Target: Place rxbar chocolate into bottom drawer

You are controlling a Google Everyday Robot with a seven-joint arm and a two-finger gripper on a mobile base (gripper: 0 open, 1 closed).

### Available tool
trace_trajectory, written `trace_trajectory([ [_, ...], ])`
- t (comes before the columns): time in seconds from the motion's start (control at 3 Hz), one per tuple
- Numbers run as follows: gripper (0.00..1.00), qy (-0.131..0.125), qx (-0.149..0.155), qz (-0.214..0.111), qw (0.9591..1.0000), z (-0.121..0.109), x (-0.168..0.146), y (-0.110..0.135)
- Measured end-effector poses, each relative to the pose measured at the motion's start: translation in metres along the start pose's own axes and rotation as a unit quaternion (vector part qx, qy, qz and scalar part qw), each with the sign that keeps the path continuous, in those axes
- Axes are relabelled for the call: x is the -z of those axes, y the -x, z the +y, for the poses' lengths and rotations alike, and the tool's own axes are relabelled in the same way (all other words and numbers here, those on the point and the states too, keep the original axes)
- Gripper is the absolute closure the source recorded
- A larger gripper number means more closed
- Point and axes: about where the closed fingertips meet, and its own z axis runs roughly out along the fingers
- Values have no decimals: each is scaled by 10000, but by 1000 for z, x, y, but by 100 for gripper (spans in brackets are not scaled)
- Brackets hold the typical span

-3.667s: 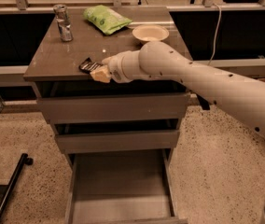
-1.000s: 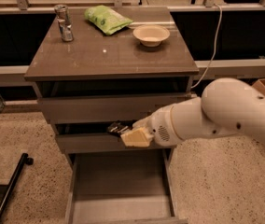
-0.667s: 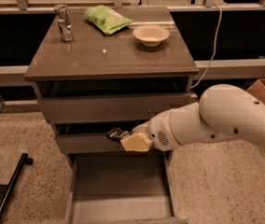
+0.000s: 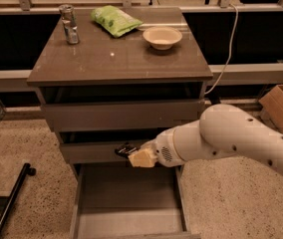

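a grey-brown cabinet (image 4: 116,59) with three drawers stands on a speckled floor (image 4: 37,153), seen from above and in front. a thick white robot arm (image 4: 231,138) reaches in from the right, across the front of the cabinet. at its end the gripper (image 4: 133,156) hangs just in front of the middle drawer (image 4: 89,152), above the back part of the bottom drawer (image 4: 131,218). the gripper's tan fingers (image 4: 142,159) are closed around a chocolate bar (image 4: 124,149), a small flat bar in a dark wrapper whose end sticks out to the left of the fingers. the bar is in the air, held above the drawer and not touching its floor. the bottom drawer is pulled far out toward the viewer, showing a flat grey floor. the top drawer (image 4: 124,114) is nearly closed, and the middle drawer sits about as far out. on the cabinet top, a metal can (image 4: 69,23) stands upright at the back left, a puffy green bag (image 4: 115,20) lies at the back centre, and a pale bowl (image 4: 162,37) sits near the back right, well apart from the can. a light cable (image 4: 227,54) hangs down behind the cabinet's right side. a cardboard box (image 4: 282,108) shows at the right edge, and a black bar with a small wheel (image 4: 13,197) lies on the floor at lower left.
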Motion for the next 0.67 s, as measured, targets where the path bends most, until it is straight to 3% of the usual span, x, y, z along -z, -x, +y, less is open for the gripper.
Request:
trace_trajectory([
  [0.67,100,200,-658,83,9976,-43,-87,-71],
])
